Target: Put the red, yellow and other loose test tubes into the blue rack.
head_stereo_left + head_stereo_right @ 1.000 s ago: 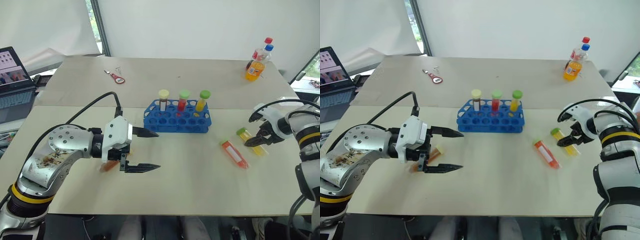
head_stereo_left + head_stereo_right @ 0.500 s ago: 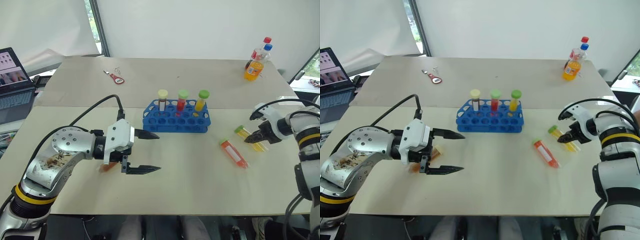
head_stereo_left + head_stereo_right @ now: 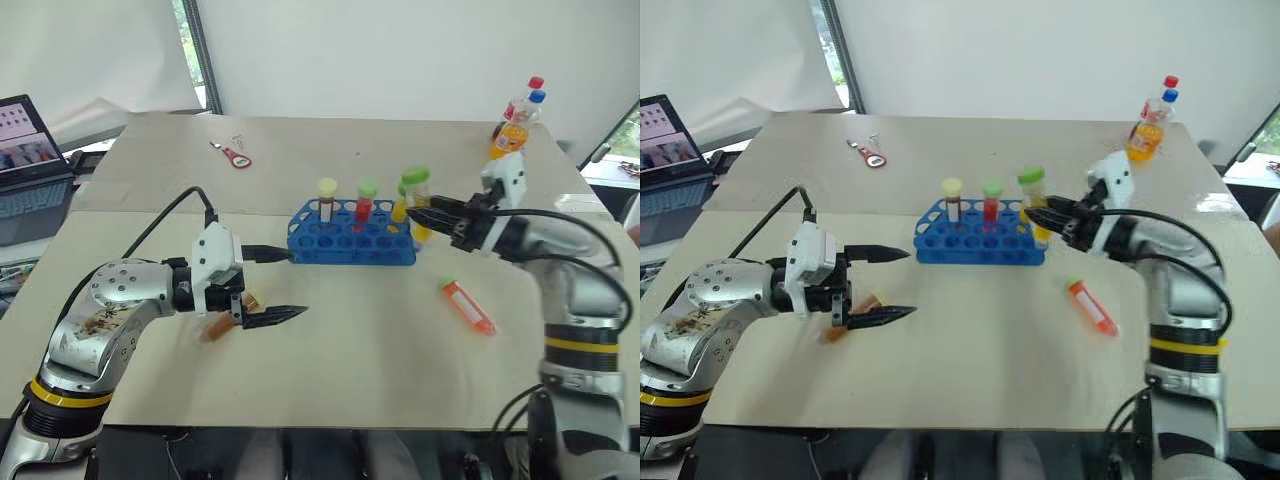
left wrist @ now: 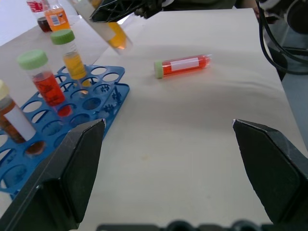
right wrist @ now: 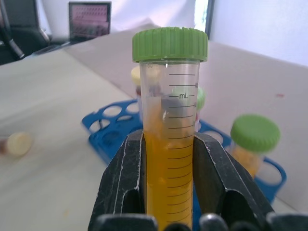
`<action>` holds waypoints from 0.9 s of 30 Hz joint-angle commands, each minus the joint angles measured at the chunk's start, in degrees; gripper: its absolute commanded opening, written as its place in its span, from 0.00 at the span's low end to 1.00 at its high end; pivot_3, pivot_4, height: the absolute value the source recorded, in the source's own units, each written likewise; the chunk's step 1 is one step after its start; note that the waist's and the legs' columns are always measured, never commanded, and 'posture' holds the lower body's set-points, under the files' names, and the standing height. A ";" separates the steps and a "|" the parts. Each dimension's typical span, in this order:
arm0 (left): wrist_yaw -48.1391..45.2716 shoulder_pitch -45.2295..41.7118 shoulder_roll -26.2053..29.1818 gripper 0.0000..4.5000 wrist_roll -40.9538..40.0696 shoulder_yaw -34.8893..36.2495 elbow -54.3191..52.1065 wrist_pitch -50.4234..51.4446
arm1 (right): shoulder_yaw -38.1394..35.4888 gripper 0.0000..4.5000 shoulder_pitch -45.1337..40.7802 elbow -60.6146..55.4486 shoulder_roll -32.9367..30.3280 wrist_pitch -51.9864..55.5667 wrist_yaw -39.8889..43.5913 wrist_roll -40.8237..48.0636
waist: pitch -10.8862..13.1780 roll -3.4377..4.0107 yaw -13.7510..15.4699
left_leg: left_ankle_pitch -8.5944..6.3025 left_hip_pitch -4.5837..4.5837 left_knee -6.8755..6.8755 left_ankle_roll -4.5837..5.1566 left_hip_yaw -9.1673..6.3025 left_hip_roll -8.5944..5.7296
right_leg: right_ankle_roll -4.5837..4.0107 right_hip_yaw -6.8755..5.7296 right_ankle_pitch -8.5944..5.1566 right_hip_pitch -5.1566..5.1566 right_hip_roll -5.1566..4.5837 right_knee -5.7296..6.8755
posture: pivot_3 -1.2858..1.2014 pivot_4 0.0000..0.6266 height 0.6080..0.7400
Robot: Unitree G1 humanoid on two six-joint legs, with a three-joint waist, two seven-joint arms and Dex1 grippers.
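— Fingers of the right gripper (image 5: 166, 185)?
— Clamped on a yellow test tube (image 5: 169, 144) with a green cap, held upright just above the right end of the blue rack (image 3: 352, 238).
— And in the rack?
— Three capped tubes stand in its back row. A red tube (image 3: 467, 305) lies on the table (image 3: 380, 340) to the rack's right.
— Left gripper (image 3: 268, 284)?
— Spread wide, left of the rack, over a brown tube (image 3: 854, 315) lying there.

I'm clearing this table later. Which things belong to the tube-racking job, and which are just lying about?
Job: blue rack holding three tubes; yellow tube gripped by the right gripper; red tube lying on the table; brown tube under the open left gripper.

Lying about: soda bottles; laptop; red-handled tool.
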 commanded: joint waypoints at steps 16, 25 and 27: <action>1.75 -1.32 -0.58 1.00 -1.19 0.38 -2.68 1.50 | 4.13 0.21 1.49 12.52 4.80 -19.24 -13.89 -4.58 | 0.00 0.00 -0.49 | 0.00 0.06 -0.06 0.00 0.00 0.04 | -0.01 -0.01 0.00 0.01 0.04 -0.06 | 0.52 0.24 0.95; 2.31 -0.53 -1.61 1.00 -0.66 0.47 -2.20 0.39 | 4.63 0.21 2.93 15.03 7.70 -24.68 -20.00 -5.69 | 0.00 0.00 -0.54 | 0.00 0.08 -0.05 0.00 0.00 0.04 | -0.01 -0.01 0.00 0.05 0.03 -0.06 | 0.52 0.24 0.95; 2.78 -0.26 -1.97 1.00 -0.72 0.75 -2.27 0.45 | 3.88 0.21 3.51 15.09 8.99 -26.16 -22.20 -5.29 | 0.00 0.00 -0.55 | 0.00 0.08 -0.05 0.00 0.00 0.04 | -0.01 0.00 0.00 0.05 0.03 -0.06 | 0.52 0.24 0.95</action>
